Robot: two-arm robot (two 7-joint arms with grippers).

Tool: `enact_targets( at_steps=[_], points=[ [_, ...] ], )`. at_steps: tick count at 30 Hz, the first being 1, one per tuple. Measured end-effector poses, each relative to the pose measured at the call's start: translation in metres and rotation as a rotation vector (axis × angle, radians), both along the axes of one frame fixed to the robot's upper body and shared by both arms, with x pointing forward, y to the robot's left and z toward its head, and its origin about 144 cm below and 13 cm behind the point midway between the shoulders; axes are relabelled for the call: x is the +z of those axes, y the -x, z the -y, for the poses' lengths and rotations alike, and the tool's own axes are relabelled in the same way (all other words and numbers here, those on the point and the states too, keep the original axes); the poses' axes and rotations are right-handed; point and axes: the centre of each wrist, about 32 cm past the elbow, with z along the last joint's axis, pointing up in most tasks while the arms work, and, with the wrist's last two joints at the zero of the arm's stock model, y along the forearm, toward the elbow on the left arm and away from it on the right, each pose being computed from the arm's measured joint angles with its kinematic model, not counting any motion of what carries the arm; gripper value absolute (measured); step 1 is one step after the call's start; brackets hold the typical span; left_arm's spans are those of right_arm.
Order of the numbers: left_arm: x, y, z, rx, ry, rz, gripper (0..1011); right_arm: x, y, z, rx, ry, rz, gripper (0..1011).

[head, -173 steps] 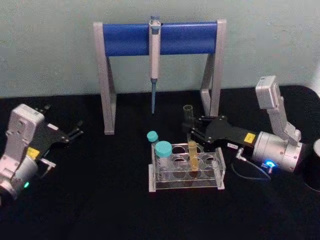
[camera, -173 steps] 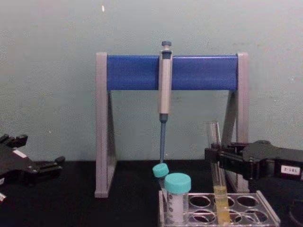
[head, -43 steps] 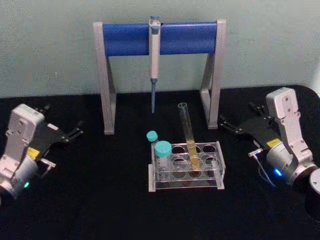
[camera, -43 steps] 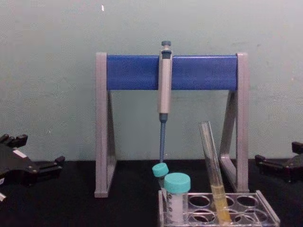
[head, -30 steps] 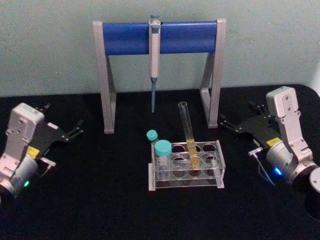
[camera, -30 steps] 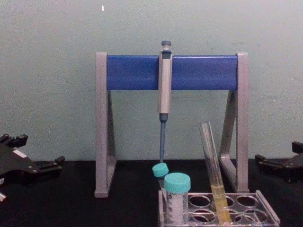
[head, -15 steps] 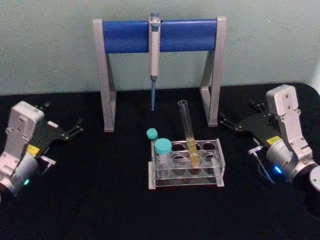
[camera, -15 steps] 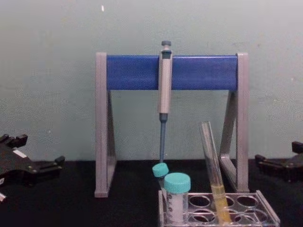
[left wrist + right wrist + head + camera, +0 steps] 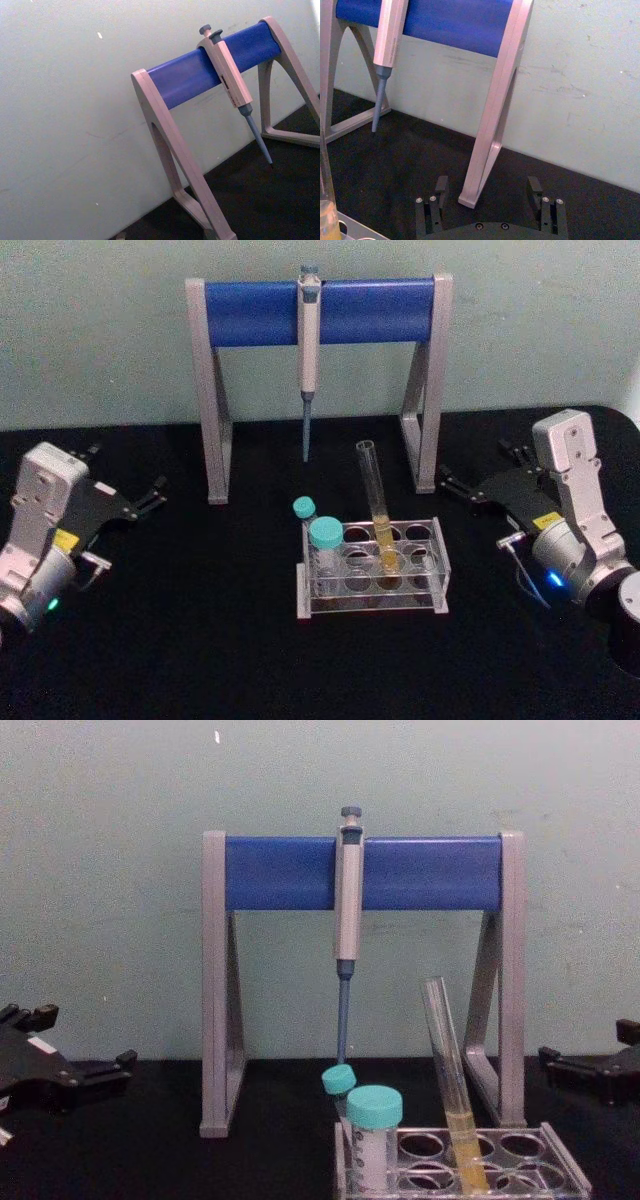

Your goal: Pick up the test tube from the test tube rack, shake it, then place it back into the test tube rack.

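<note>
Clear test tube [image 9: 376, 508] with yellow liquid low down, in a transparent test tube rack [image 9: 372, 578] beside two teal-capped tubes [image 9: 325, 546]. Blue bar on grey legs for the pipette stand [image 9: 320, 312], pale grey pipette [image 9: 308, 345]. Black counter [image 9: 200, 640], pale green wall [image 9: 100, 330].

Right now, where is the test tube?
The test tube leans in a middle hole of the rack, right of the teal-capped tubes, in front of the pipette stand.
</note>
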Motion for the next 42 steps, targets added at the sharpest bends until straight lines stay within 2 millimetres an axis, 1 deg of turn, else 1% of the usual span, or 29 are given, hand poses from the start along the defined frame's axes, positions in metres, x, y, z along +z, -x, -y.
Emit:
enact_targets(
  at_steps=[42],
  points=[
    [0.0, 0.0, 0.0, 0.0, 0.0, 0.0, 1001, 0.0, 0.0, 0.0, 0.0, 0.0, 0.0, 1000]
  ],
)
